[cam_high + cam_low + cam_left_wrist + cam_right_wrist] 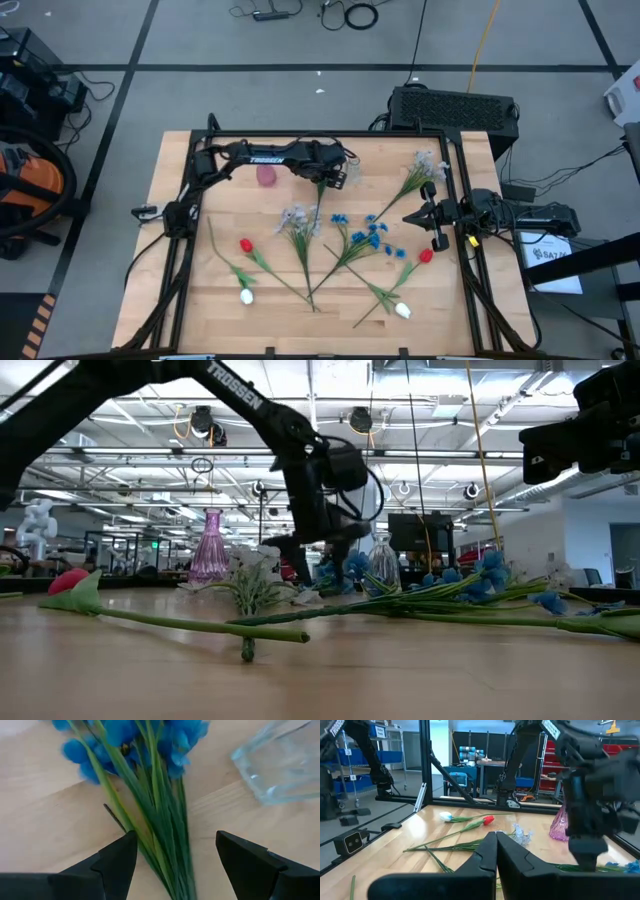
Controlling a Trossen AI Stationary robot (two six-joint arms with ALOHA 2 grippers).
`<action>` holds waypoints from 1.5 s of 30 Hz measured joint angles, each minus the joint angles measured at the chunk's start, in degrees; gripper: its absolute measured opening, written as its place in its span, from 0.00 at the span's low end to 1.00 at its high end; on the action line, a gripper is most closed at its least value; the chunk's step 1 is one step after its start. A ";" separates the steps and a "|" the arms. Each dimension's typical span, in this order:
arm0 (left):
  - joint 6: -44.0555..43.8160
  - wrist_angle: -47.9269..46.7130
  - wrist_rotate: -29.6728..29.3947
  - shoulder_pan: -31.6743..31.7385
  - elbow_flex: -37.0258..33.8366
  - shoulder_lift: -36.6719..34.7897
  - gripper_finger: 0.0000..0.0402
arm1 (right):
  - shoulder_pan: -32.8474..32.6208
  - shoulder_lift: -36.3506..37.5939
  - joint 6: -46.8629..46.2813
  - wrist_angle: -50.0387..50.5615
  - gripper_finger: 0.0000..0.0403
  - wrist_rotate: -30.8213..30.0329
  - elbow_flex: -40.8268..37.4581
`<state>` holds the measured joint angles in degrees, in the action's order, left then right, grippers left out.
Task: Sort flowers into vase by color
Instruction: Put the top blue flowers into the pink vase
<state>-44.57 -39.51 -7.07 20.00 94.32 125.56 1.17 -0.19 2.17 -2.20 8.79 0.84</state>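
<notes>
My left gripper (330,178) is open at the table's far middle, low over a bunch of blue flowers (135,740). Its fingers stand on either side of the green stems (160,820), and I cannot see them touch. A pink vase (266,175) and a clear glass vase (280,765) stand beside it. Lavender-white sprays (298,220) (425,165), more blue clusters (370,235), red tulips (246,245) (425,256) and white tulips (246,296) (402,311) lie flat on the table. My right gripper (437,218) is shut and empty at the right edge.
The black frame rails (460,200) run along the table's left, far and right sides. Bare wood (200,300) lies at the near left corner. In the low view a long stem with a red bud (70,582) lies across the near table.
</notes>
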 joint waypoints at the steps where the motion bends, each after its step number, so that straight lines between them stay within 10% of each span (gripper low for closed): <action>1: 0.86 -0.06 0.10 0.23 0.00 0.65 0.69 | 0.00 0.00 0.00 0.00 0.00 -0.01 0.00; 7: 4.77 -0.38 0.18 1.47 0.09 1.42 0.55 | 0.02 0.00 0.00 0.00 0.00 -0.01 0.00; 15: 8.85 -2.80 2.23 3.32 -0.09 -2.41 0.05 | 0.01 0.00 0.00 0.00 0.00 0.00 0.00; 34: 27.50 3.89 -5.30 2.51 -2.69 -40.22 0.03 | 0.00 0.00 0.00 0.00 0.00 -0.01 0.01; 45: 30.40 42.10 -6.46 2.48 -34.20 -64.24 0.02 | 0.00 0.02 0.00 0.00 0.00 -0.01 0.00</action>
<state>-14.18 2.59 -13.54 22.48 60.12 61.32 1.17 -0.17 2.17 -2.20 8.78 0.84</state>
